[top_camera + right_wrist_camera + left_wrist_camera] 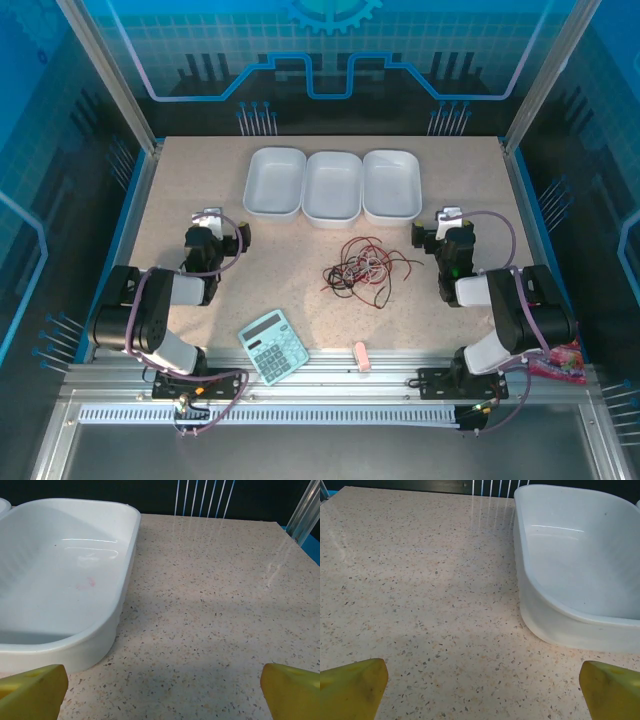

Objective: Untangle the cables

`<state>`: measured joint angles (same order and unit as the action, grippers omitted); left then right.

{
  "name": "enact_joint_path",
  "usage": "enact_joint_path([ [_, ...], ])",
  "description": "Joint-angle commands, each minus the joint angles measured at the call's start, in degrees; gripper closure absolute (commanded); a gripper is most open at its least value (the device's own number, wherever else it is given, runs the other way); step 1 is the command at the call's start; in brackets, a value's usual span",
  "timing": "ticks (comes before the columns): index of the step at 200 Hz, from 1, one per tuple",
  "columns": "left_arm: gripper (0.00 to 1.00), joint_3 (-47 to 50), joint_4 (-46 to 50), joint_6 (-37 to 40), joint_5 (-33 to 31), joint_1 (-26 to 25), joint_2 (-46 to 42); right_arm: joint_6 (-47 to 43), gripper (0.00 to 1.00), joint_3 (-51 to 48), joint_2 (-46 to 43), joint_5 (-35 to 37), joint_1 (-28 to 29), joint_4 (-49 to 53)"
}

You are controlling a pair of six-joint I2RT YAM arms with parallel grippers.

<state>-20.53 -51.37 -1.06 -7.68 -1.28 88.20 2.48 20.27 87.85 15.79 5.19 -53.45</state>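
The cables (362,268) lie in one tangled heap of thin red, black and white strands on the speckled table, right of centre. My left gripper (214,226) rests low over the table well to the left of the heap. Its yellow fingertips (352,687) stand wide apart with bare table between them, so the left gripper (482,692) is open. My right gripper (447,226) sits just right of the heap and apart from it. In the right wrist view the right gripper (162,692) is also open, with nothing between its yellow fingertips (292,690).
Three white trays (275,205) stand side by side along the back. The left tray (555,625) is close ahead of the left gripper, the right tray (100,640) close ahead of the right. A teal calculator (273,345), a pink eraser (362,357) and a red packet (560,362) lie near the front edge.
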Motion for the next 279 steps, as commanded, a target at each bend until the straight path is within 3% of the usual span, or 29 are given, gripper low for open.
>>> enact_joint_path([
  [1,0.01,-1.22,-1.82,0.71,0.30,0.40,0.65,-0.64,0.00,0.84,0.48,-0.07,0.02,-0.91],
  [257,0.01,-1.25,-1.93,0.71,0.26,0.44,0.69,-0.70,0.00,0.89,0.43,-0.30,0.04,-0.99],
  [279,0.01,-1.43,1.11,-0.17,-1.99,0.52,-2.38,-0.68,0.00,2.02,-1.82,-1.31,-0.01,3.36],
])
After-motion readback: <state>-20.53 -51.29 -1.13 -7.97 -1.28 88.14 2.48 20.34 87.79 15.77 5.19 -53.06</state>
